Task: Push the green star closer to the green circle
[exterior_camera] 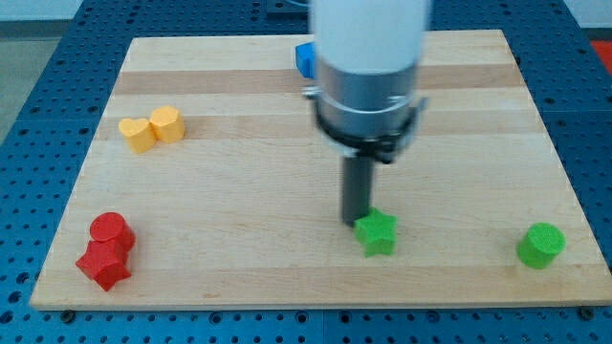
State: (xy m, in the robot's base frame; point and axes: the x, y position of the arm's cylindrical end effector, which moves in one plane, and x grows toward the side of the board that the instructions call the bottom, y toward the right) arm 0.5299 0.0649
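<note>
Camera view: my tip (355, 223) touching green star (377, 233) (left).

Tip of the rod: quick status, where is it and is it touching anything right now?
My tip: no pincer, holds nothing; it sits at the upper-left edge of the green star, seemingly touching it. The green circle lies off to the view's right.

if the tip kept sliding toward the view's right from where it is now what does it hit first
My tip sits at the upper left edge of the green star-shaped block, so it meets that at once. The green round cylinder block lies farther right; contact isn't certain, since depth is unclear.
</note>
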